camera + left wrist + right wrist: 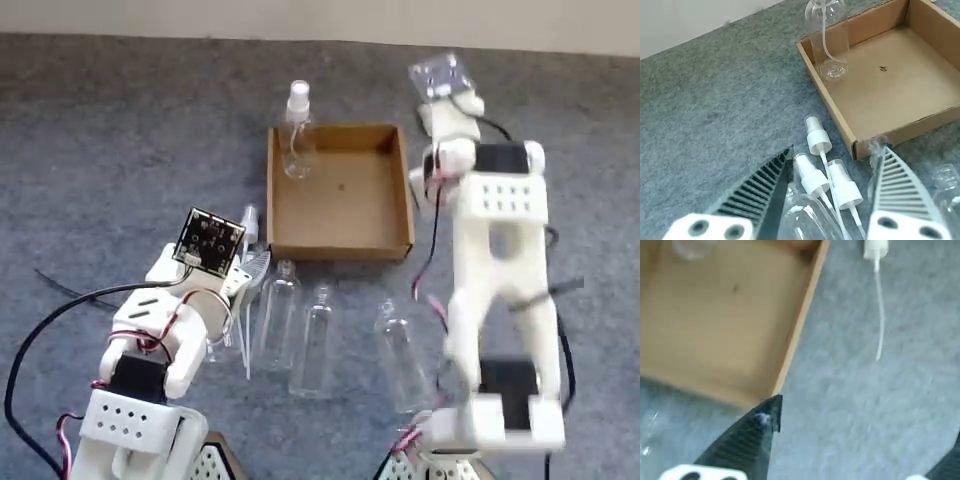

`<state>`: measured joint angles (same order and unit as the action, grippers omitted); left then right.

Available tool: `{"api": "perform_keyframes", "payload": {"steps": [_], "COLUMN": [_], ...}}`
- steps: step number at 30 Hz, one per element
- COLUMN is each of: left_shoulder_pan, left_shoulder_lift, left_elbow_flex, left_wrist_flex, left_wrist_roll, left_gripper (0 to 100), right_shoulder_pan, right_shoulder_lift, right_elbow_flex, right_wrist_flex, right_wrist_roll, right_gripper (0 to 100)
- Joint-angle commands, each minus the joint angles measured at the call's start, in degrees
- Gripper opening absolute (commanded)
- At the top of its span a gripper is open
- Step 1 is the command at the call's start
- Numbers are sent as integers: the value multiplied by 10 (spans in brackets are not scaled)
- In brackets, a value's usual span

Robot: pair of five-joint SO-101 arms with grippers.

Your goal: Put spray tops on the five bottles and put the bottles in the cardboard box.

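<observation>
Left claw (834, 152) hangs spread above loose spray tops (818, 142); right claw (866, 420) gapes wide beside the cardboard box (800, 330), one capped bottle (297, 135) inside.

Grey felt table (120, 150). On it: open cardboard box (340, 247) just ahead of the left gripper (835, 150), near corner close to its fingertips. Three loose spray tops (818, 142) between that gripper's fingers. Clear bottles flat alongside: first bottle (277, 312), second bottle (315, 340), third bottle (400, 355) toward the right arm. Single spray top (876, 249) ahead of the right gripper (867, 420), outside the box wall.
</observation>
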<state>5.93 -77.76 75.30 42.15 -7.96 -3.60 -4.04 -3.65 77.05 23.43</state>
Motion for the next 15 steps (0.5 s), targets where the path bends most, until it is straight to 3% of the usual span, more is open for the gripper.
{"api": "perform_keyframes", "payload": {"steps": [1, 15], "left_shoulder_pan": [-5, -3], "left_shoulder_lift": [-5, -2], "left_elbow_flex": [7, 9], "left_wrist_flex": [-21, -25], "left_wrist_roll": [3, 3], "left_gripper": [245, 245], "right_shoulder_pan": [10, 27], "right_shoulder_lift": [168, 621], "right_elbow_flex": [-187, -671], "right_wrist_flex": [-64, -137], "right_wrist_roll": [4, -18], "right_gripper": [429, 429]}}
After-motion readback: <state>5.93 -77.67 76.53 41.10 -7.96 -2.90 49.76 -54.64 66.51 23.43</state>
